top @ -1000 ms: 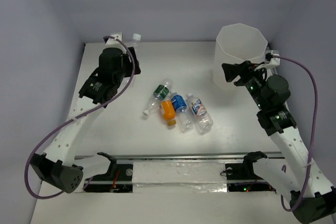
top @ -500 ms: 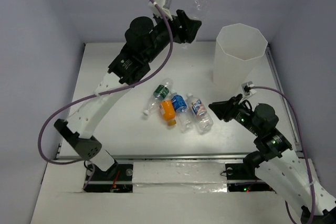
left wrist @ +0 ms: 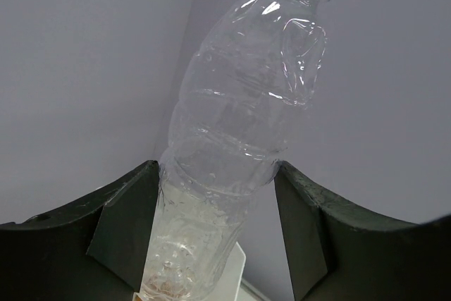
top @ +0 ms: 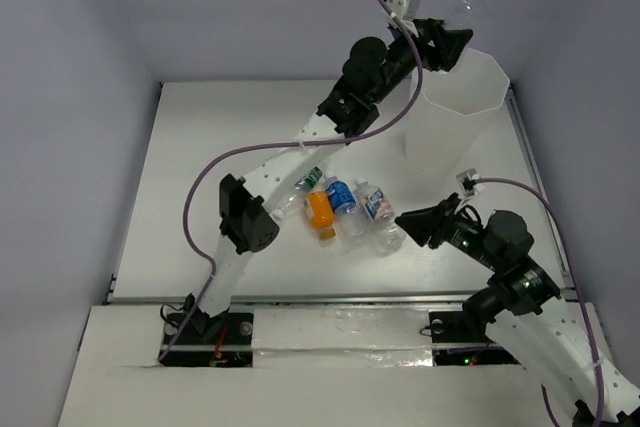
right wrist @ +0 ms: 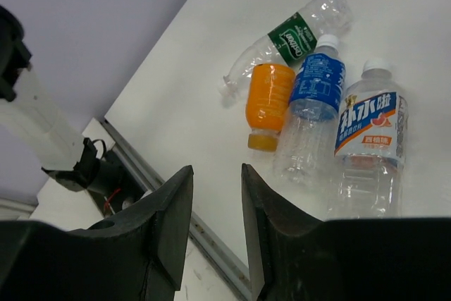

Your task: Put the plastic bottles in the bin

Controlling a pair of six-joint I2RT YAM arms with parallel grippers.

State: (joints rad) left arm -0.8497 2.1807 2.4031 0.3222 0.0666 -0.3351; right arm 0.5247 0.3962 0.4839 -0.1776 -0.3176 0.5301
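Nearest me, my right pincer (right wrist: 215, 170) hangs with its fingers apart and nothing between them, on the near side of the bin (top: 450, 142). Just left of the bin's foot lie an orange bottle (right wrist: 268, 100), a blue-labelled bottle (right wrist: 313, 96), a white-and-red bottle (right wrist: 370, 132) and a green-labelled bottle (right wrist: 292, 40), clustered and touching. Farther off, my left pincer (top: 452, 42) is clamped on the lower body of a clear bottle (left wrist: 239, 125), cap up and tilted, raised by the bin's far-left rim. I judge I should bring it squarely over the bin's opening before I let go, because a light bottle could glance off the rim. The table (top: 200, 167) is plain white and the walls (top: 250, 7) are pale grey.

Pale lavender walls (top: 90, 27) enclose a white table (top: 200, 177).
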